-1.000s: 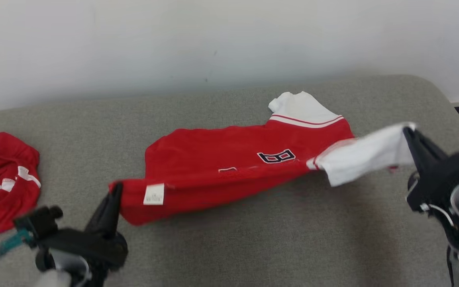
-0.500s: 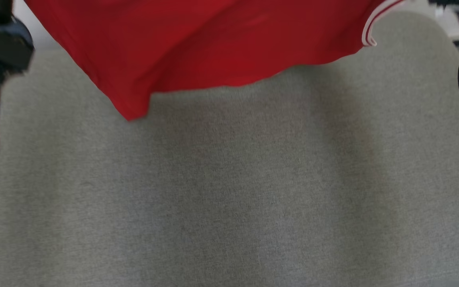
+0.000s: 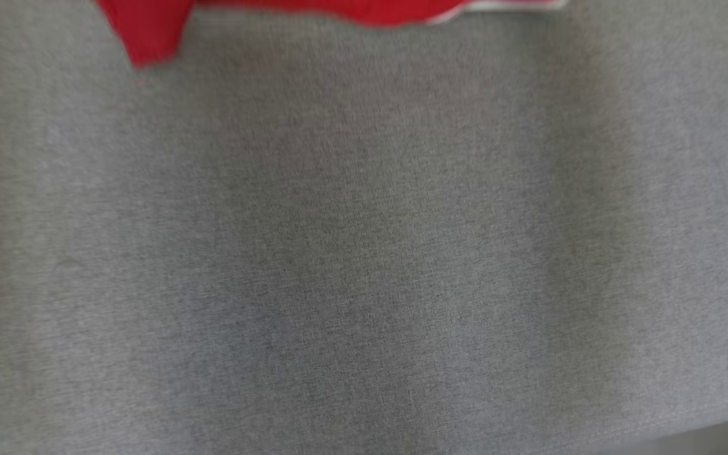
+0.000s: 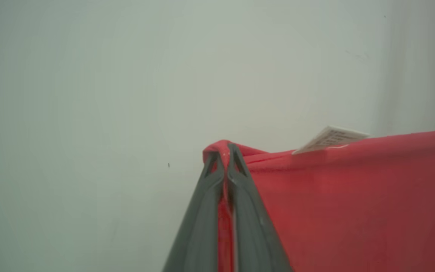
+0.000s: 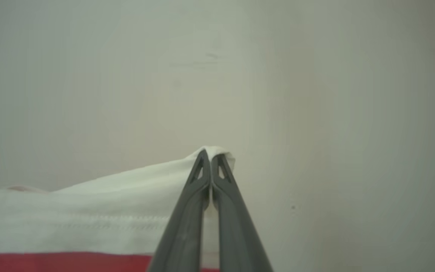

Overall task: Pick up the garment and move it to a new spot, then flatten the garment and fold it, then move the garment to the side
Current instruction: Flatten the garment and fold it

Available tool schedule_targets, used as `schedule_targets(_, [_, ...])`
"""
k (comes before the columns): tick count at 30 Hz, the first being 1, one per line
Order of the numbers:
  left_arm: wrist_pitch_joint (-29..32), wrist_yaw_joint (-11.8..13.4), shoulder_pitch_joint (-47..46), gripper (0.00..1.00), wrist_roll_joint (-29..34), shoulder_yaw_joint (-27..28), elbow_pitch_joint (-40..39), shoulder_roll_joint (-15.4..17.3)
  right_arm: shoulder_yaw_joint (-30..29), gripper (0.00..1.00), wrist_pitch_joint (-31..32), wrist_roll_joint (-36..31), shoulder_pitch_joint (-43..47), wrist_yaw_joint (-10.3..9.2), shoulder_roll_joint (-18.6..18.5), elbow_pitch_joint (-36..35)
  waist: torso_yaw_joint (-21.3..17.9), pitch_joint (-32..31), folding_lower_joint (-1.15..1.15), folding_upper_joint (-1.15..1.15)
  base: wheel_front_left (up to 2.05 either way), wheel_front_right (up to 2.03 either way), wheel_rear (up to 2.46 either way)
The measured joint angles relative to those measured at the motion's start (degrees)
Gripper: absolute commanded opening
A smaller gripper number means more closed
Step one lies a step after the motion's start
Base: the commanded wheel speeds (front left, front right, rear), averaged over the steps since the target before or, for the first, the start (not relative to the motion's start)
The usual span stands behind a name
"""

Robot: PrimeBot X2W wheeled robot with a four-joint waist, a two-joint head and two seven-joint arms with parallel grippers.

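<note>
Looking down on grey fabric surface; red garment up toward its far edge, just a hanging corner on the left side and a strip of hem along top of head view, all blurred; hint of white trim further right; can't tell if touching the surface or hanging clear.

Over to L wrist cam: L gripper clamped tight on a red corner of the garment; fingers pressed together w/ a sliver of cloth squeezed between, small fold peeking over the tips; rest of the red cloth running off to the right of that view, top edge fairly straight; white label sticking up from that edge, near the tips but apart; pale wall behind.

R wrist cam: R gripper pinched closed on the white sleeve, tips buried in its corner; sleeve spreading left of that view, stitched hem line visible, red body cloth along the bottom edge below it.
</note>
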Motion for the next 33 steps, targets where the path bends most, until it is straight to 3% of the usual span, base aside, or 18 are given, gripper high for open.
schedule_targets(5, [-6.57, 1.14, -7.04, 0.00, 4.38, 0.26, 0.03, 0.09, -4.37, 0.00, -9.43, -4.37, -8.38, 0.00, 0.11, 2.70, -0.41, 3.17, -0.01, 0.00, 0.00, 0.00, 0.00])
schedule_targets(11, [-8.80, 1.35, -11.21, 0.00, 7.97, 3.03, -2.48, -0.40, -3.83, 0.00, -12.17, -9.43, -12.57, 0.00, -0.27, 1.89, -0.33, 7.17, -0.02, -0.02, 0.00, 0.00, 0.00])
schedule_targets(17, [-8.91, -0.40, -2.85, 0.00, 9.72, 7.82, -4.48, -4.30, -1.43, 0.00, -12.47, -10.54, -7.66, 0.00, -0.66, 0.46, 0.70, 10.68, -0.01, -0.01, 0.00, 0.00, 0.00])
schedule_targets(22, [-8.97, -2.34, 2.07, 0.00, 9.87, 9.92, -4.28, -7.01, 3.72, 0.00, -12.48, -7.72, -2.35, 0.00, -1.52, -2.08, 2.19, 11.17, -0.01, -0.01, 0.00, 0.00, 0.00])
schedule_targets(28, [-8.97, -3.09, 9.60, 0.00, 5.76, 6.05, -4.55, -9.48, 11.05, 0.00, -10.22, -2.01, 6.28, 0.00, -6.59, -4.23, 3.16, 8.29, -0.02, -0.01, 0.00, 0.00, 0.00])
schedule_targets(33, [-8.97, -3.23, 18.27, 0.00, -0.36, 2.44, -5.95, -9.12, 12.01, 0.00, -4.82, 4.26, 16.69, 0.00, -11.03, -8.79, 3.86, 4.50, -0.03, -0.02, 0.00, 0.00, 0.00])
